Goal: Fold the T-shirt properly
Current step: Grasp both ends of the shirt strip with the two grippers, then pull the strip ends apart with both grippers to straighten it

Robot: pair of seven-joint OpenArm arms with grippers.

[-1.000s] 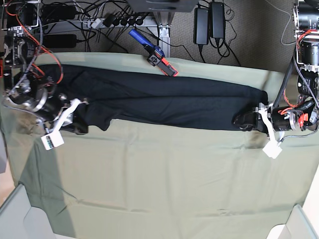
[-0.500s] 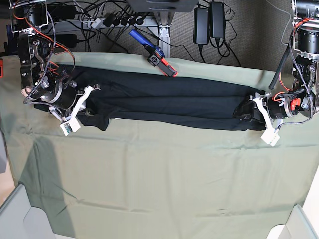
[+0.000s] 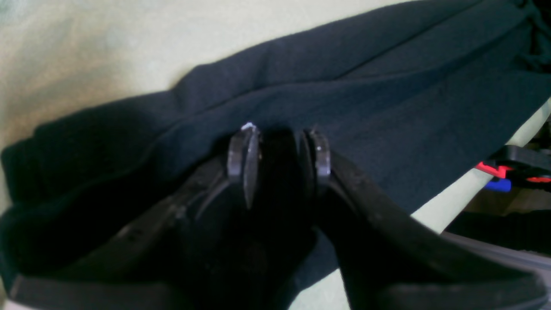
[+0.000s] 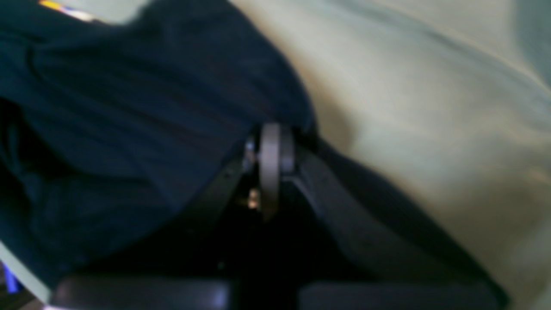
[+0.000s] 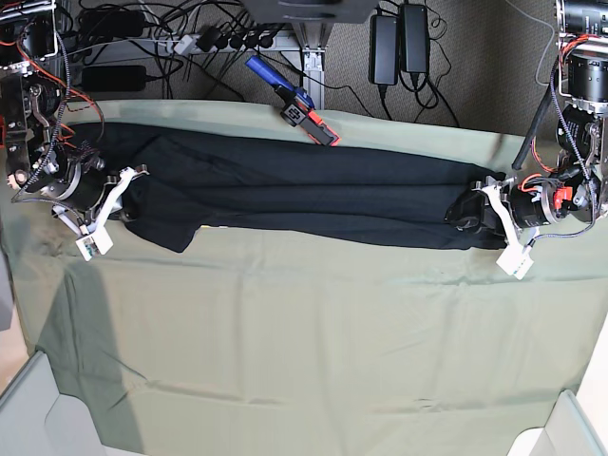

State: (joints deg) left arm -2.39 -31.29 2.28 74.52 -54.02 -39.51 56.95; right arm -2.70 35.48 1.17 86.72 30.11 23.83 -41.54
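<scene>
we see the base view high above, facing down the green cloth (image 5: 313,332), both wrist views close behind their jaws, all sharing the T-shirt (image 5: 304,195)

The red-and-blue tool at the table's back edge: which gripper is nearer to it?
Roughly equal, the right slightly nearer. The right gripper holds the T-shirt far on one side of the tool; the left gripper is at the opposite end, its jaws apart.
</scene>
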